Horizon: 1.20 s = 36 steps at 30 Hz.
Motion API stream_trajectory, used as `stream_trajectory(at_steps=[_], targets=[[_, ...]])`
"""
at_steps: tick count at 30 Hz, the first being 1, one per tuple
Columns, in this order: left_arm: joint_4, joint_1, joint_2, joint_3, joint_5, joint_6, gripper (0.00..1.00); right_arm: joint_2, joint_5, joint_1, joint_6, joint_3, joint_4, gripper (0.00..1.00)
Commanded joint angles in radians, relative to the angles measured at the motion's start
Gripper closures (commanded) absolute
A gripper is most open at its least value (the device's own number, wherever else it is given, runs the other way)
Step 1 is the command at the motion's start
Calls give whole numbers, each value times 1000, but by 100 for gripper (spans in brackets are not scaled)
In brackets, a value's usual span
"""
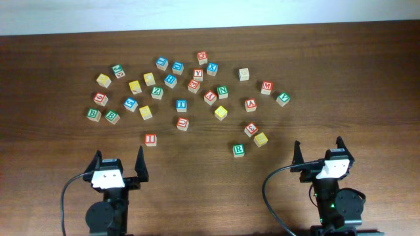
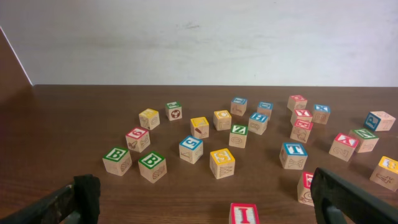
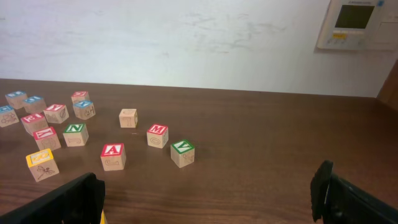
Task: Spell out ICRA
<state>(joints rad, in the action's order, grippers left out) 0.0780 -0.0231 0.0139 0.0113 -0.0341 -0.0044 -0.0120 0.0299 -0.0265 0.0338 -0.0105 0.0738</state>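
Just above and right of the left claw (image 1: 119, 157), at lower left centre of the overhead frame, the red I cube (image 1: 150, 139) sits apart from the main scatter, near the claw but not touching it. The green R cube (image 1: 238, 149) lies at lower centre between the two claws, nearer the right claw (image 1: 318, 147), and the red A cube (image 1: 251, 104) sits higher, well above and left of that claw; the C cannot be picked out for certain among the yellow cubes (image 1: 221, 112). Both claws stand spread wide and empty along the bottom edge, with the other letter cubes (image 1: 181, 105) strewn over the wooden table (image 1: 367, 72) above them.
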Motion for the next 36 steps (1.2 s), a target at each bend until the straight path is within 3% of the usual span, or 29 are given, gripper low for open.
stream_trajectory(at_steps=[1,36], targets=[[5,-6,-5,-2,4,-14,1,3,3,-7,3,5,5,2],[-2,-6,-5,-2,-6,-14,1,3,3,-7,3,5,5,2]])
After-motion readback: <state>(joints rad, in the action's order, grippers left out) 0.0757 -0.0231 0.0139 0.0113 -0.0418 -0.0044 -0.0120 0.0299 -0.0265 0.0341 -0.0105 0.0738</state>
